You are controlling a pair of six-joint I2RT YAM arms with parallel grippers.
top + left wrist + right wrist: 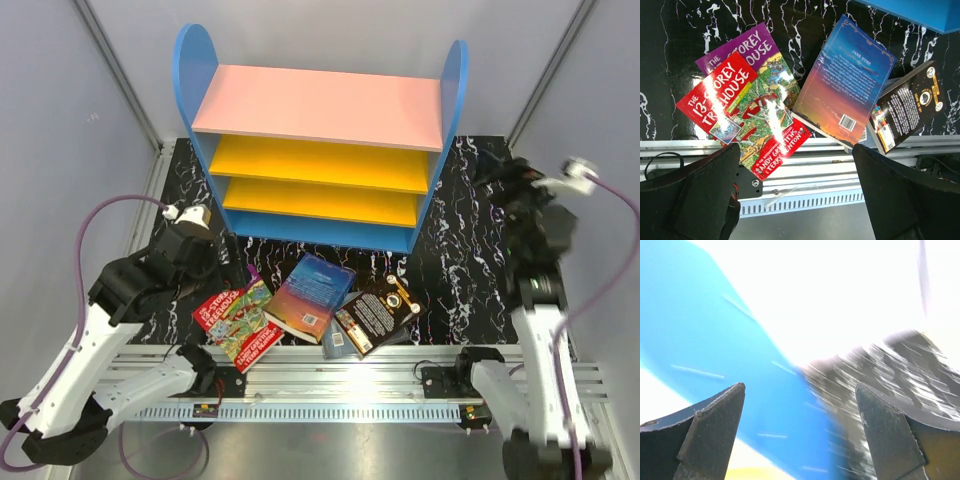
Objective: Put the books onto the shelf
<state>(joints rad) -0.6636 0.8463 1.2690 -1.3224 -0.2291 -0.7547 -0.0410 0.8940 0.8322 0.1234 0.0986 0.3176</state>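
The books lie in a loose pile at the table's front edge. A red Treehouse book (238, 325) (735, 115) lies on a purple one (745, 50). Beside them are the blue-orange Jane Eyre (310, 297) (845, 85) and a black book with gold ornament (378, 312) (910, 110), which partly covers a dark blue one (335, 345). The shelf (320, 150) stands behind them with bare boards. My left gripper (222, 264) (795, 155) hangs open above the pile's near-left side, holding nothing. My right gripper (495, 180) (800, 387) is open and empty, beside the shelf's blue right panel (715, 330).
The table top (470, 250) is black marble with white veins. An aluminium rail (340, 375) (815, 170) runs along the front edge, and the books overhang it. Grey walls close in left, right and behind. The right wrist view is blurred.
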